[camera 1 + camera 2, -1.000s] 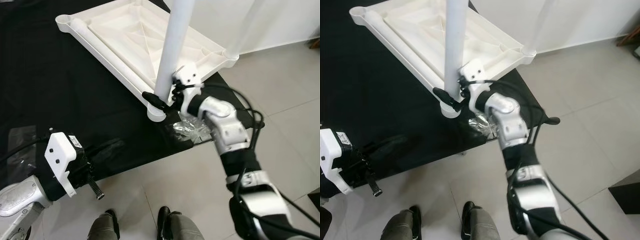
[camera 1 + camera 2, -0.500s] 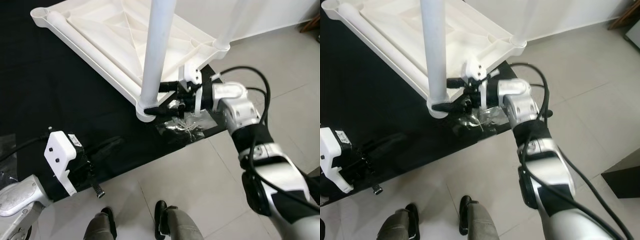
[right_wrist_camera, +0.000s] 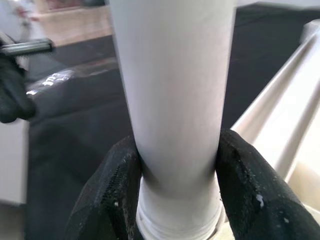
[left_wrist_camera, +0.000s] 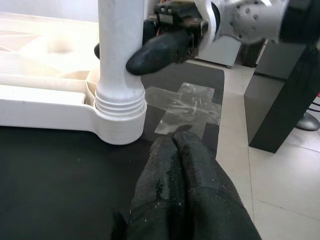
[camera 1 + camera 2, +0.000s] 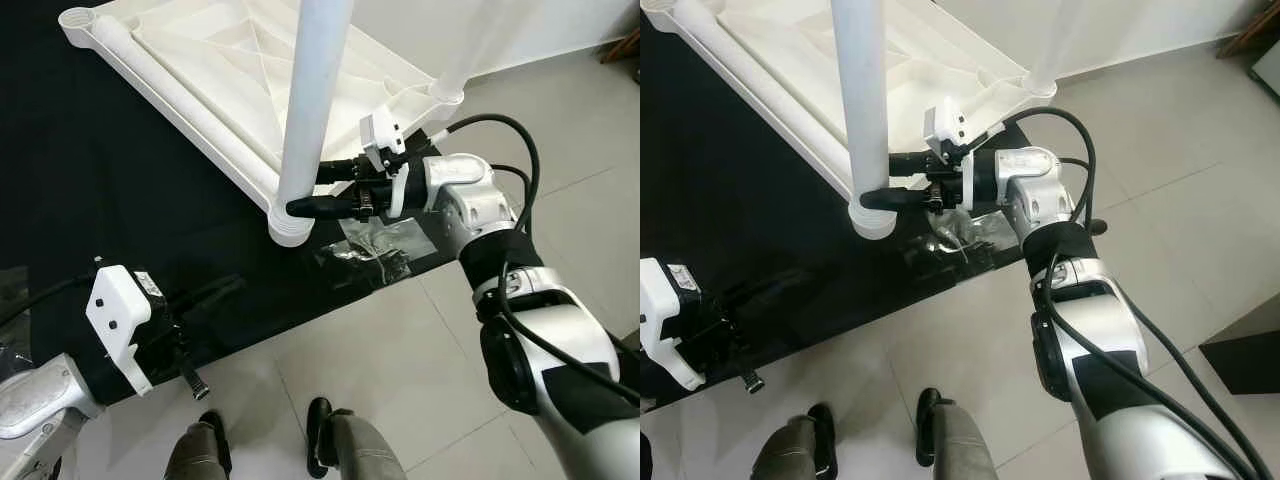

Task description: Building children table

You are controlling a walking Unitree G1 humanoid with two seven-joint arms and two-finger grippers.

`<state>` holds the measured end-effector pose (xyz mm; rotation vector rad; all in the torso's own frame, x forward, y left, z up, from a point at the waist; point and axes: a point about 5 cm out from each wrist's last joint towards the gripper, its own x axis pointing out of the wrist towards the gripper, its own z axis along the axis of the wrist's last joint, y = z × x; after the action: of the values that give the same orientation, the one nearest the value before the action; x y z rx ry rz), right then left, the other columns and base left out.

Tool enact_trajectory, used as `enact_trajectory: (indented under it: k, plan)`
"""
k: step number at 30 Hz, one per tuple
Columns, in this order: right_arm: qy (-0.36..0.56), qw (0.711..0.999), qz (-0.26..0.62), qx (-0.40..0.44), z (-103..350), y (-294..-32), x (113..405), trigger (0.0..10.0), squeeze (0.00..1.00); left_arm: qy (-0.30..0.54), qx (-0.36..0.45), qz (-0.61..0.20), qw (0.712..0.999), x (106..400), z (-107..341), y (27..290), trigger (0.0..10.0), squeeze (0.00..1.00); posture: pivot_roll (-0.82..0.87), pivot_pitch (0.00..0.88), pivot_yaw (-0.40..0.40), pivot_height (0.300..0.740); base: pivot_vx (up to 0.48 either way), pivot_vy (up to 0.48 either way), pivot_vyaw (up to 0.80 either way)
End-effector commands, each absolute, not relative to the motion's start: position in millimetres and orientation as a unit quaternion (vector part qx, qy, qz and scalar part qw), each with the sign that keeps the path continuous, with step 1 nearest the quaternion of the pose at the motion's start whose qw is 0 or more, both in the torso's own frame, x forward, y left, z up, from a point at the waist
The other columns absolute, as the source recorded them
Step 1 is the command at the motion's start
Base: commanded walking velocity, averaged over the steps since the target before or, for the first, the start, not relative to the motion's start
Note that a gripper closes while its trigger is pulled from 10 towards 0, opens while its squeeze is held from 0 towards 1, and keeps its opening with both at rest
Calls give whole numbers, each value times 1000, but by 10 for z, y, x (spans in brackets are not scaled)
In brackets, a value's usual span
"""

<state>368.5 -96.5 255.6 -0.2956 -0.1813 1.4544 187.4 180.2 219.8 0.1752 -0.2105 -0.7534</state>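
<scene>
Our left gripper rests closed on the black mat. The white leg stands in the upturned tabletop's corner socket, where our right gripper, regripped at about the same height, clamps it, probably screwing it home.

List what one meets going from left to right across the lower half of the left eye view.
left gripper → white table leg → right gripper closed around the leg's base → clear plastic bag on the black mat → right arm
</scene>
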Motion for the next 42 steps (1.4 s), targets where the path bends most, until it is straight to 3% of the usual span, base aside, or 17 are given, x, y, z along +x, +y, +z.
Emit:
enact_trajectory:
  k: [1, 2, 3, 4, 16, 17, 19, 20, 21, 22, 26, 29, 30, 32, 34, 36, 42]
  plan:
    - [-69, 772, 620, -121, 2297, -896, 3652, 0, 0, -97, 78, -377, 918, 1832, 2184, 1775, 10000, 0, 92, 340, -176, 740, 0, 0, 0]
    - [-70, 861, 494, -93, 2090, -766, 3665, 0, 0, -97, 76, -379, 917, 1833, 2181, 1776, 10000, 0, 77, 337, -170, 740, 0, 0, 0]
    - [-44, 919, 381, -87, 1862, -720, 3600, 0, 0, -98, 72, -381, 917, 1836, 2185, 1777, 10000, 0, 71, 342, -164, 740, 0, 0, 0]
    - [-26, 930, 354, -94, 1685, -651, 3450, 0, 0, -100, 69, -382, 916, 1844, 2191, 1777, 10000, 0, 74, 345, -156, 740, 0, 0, 0]
    - [-30, 925, 369, -89, 1643, -344, 3279, 0, 0, -102, 71, -391, 912, 1898, 2181, 1745, 10000, 0, 70, 311, -144, 740, 0, 0, 0]
    - [-31, 926, 365, -94, 1673, -367, 3314, 10000, 0, -103, 72, -391, 912, 1898, 2184, 1745, 10000, 0, 74, 309, -146, 740, 0, 0, 0]
    - [-41, 923, 368, -104, 1777, -387, 3351, 10000, 0, -104, 74, -389, 912, 1901, 2188, 1758, 10000, 0, 73, 307, -145, 740, 0, 0, 0]
    - [-47, 920, 375, -103, 1831, -382, 3347, 10000, 153, -103, 75, -389, 912, 1903, 2189, 1763, 10000, 0, 73, 307, -145, 740, 0, 0, 0]
    - [-47, 920, 375, -103, 1831, -382, 3347, 10000, 153, -103, 75, -389, 912, 1903, 2189, 1763, 10000, 0, 73, 307, -145, 740, 0, 0, 0]
    - [-53, 913, 394, -92, 1886, -365, 3340, 10000, 1000, -103, 75, -389, 913, 1904, 2189, 1763, 10000, 0, 75, 305, -144, 740, 0, 0, 0]
    - [-77, 891, 441, -77, 2058, -348, 3358, 10000, 1000, -103, 75, -389, 912, 1907, 2188, 1758, 10000, 0, 79, 303, -145, 740, 0, 0, 0]
    - [-103, 847, 513, -94, 2221, -388, 3393, 10000, 1000, -104, 75, -389, 912, 1908, 2188, 1752, 10000, 0, 86, 302, -150, 740, 0, 0, 0]
    - [-108, 819, 553, -110, 2278, -424, 3403, 10000, 0, -104, 75, -388, 913, 1908, 2187, 1754, 10000, 0, 87, 302, -151, 740, 0, 0, 0]
    - [-108, 819, 553, -110, 2278, -424, 3403, 10000, 0, -104, 75, -388, 913, 1908, 2187, 1754, 10000, 0, 87, 302, -151, 740, 0, 0, 0]
    - [-107, 762, 622, -144, 2364, -479, 3420, 10000, 0, -104, 76, -386, 913, 1907, 2185, 1759, 10000, 0, 91, 301, -156, 740, 0, 0, 0]
    - [-105, 734, 652, -160, 2457, -501, 3471, 10000, 0, -104, 78, -386, 913, 1903, 2185, 1755, 10000, 0, 95, 301, -157, 740, 0, 0, 0]
    - [-92, 711, 682, -145, 2621, -522, 3549, 10000, 0, -104, 78, -384, 914, 1887, 2191, 1762, 10000, 0, 103, 304, -160, 740, 0, 0, 0]
